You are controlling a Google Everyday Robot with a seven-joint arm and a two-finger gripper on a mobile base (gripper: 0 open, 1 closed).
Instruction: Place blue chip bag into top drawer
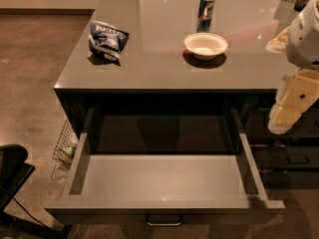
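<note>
The blue chip bag (107, 39) lies crumpled on the grey counter (159, 71), near its left edge. The top drawer (164, 178) is pulled wide open below the counter's front edge. Its pale-grey floor is bare and its metal bar handle (163, 222) faces me. My gripper (288, 108) hangs at the right edge of the view, over the counter's front edge and above the drawer's right wall. It is far from the bag and holds nothing that I can see.
A white bowl (205, 45) and a shiny metal can (205, 13) stand mid-counter. The yellowish object (278, 40) at the right is a finger of my gripper. Darker lower drawer fronts (291, 158) are at the right. A wire basket (65, 148) and a black chair (12, 171) are on the floor at the left.
</note>
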